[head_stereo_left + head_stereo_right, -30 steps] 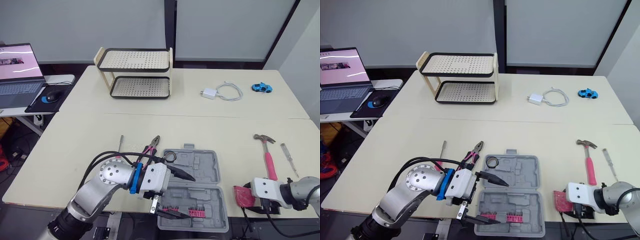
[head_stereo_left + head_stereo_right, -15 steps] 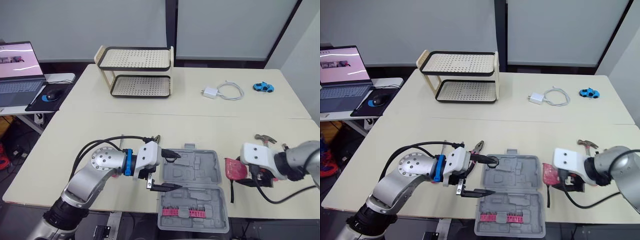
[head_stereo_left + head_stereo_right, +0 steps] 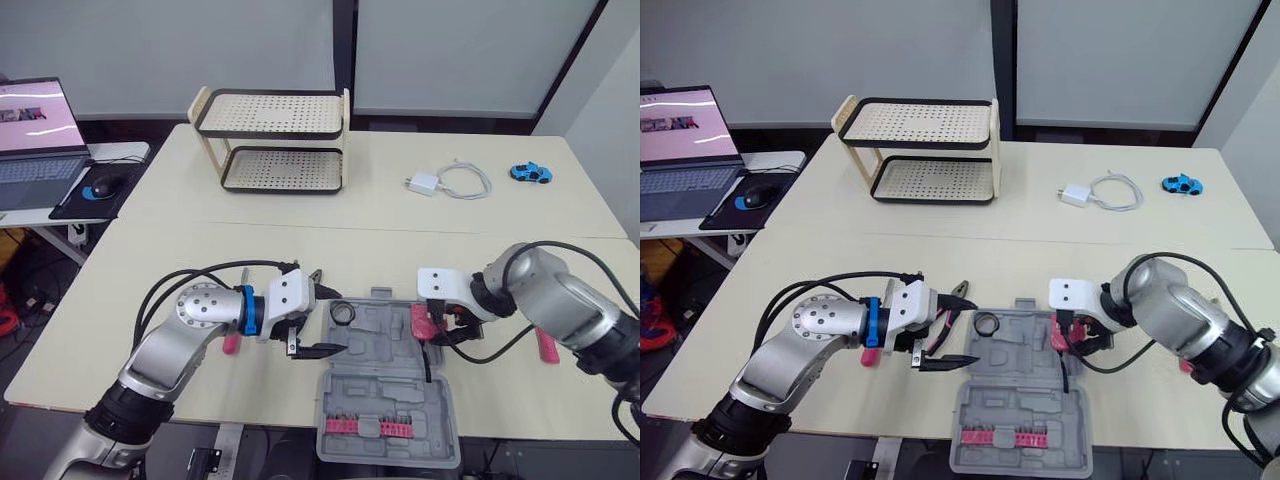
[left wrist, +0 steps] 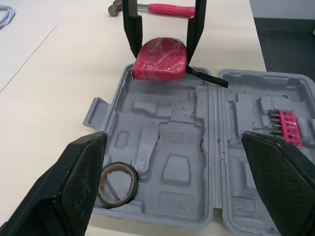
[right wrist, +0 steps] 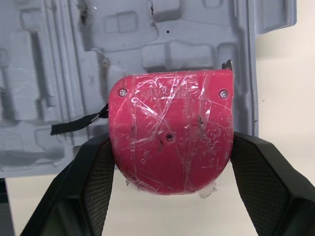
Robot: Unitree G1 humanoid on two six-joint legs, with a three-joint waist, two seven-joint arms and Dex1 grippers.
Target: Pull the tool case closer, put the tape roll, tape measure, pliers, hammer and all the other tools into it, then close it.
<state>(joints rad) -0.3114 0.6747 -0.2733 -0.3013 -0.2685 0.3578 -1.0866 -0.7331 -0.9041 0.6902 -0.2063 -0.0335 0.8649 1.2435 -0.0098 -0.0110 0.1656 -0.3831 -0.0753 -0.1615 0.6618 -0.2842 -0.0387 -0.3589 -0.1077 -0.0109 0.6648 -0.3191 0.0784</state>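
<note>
Tape measure [image 5: 170,137] clamped in right gripper [image 3: 432,325], over the right edge of the open tool case [image 3: 385,347], rear half.
Left gripper [image 3: 335,327] is spread wide and holds nothing. It sits at the case's left edge beside the tape roll [image 3: 342,313], which lies inside. Pliers [image 3: 958,291] mostly hidden behind it; hammer [image 4: 170,9] half covered by the right arm. Rack [image 3: 272,147], charger [image 3: 423,184], toy car [image 3: 530,172] well back.

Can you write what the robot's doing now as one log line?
right gripper: shut on tape measure over tool case edge | left gripper: open | tape roll: in tool case | hammer: on table
</note>
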